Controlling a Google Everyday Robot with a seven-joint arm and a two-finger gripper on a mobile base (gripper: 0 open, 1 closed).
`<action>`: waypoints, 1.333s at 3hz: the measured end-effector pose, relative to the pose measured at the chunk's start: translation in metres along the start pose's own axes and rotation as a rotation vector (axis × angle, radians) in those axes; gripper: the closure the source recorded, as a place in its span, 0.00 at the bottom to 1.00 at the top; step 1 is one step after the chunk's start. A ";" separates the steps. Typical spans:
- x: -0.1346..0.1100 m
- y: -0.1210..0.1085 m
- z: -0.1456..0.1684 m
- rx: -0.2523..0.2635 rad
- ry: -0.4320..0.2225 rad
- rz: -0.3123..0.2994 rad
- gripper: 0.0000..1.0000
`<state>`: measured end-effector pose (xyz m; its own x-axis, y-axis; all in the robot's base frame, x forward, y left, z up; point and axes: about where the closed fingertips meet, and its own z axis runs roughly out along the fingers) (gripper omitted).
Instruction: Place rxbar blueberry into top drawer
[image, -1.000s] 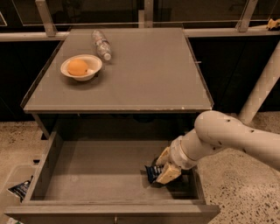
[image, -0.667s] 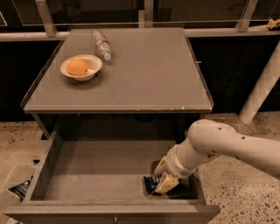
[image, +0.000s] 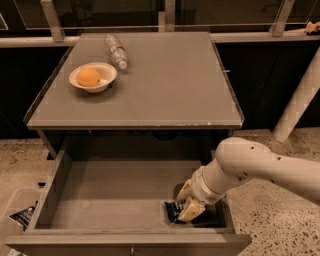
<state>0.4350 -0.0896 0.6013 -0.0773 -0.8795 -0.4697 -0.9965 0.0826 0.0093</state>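
Down in top drawer (image: 100, 200), gripper (image: 188, 201) at rxbar blueberry (image: 172, 209); orange (image: 89, 76) in bowl (image: 111, 73).

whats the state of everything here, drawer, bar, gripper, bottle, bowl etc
top drawer: open, pulled out below the tabletop
rxbar blueberry: inside the drawer, front right corner
gripper: low inside the drawer, right at the bar
bottle: lying on its side on the tabletop
bowl: upright, holding an orange
dark packet: outside the drawer, to its left

Navy rxbar blueberry (image: 173, 209) lies in open top drawer (image: 115, 195), front-right, at the hand (image: 186, 202).
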 end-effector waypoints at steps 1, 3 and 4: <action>0.000 0.000 0.000 0.000 0.000 0.000 0.58; 0.000 0.000 0.000 0.000 0.000 0.000 0.10; 0.000 0.000 0.000 0.000 0.000 0.000 0.00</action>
<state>0.4350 -0.0895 0.6013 -0.0771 -0.8795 -0.4696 -0.9966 0.0824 0.0094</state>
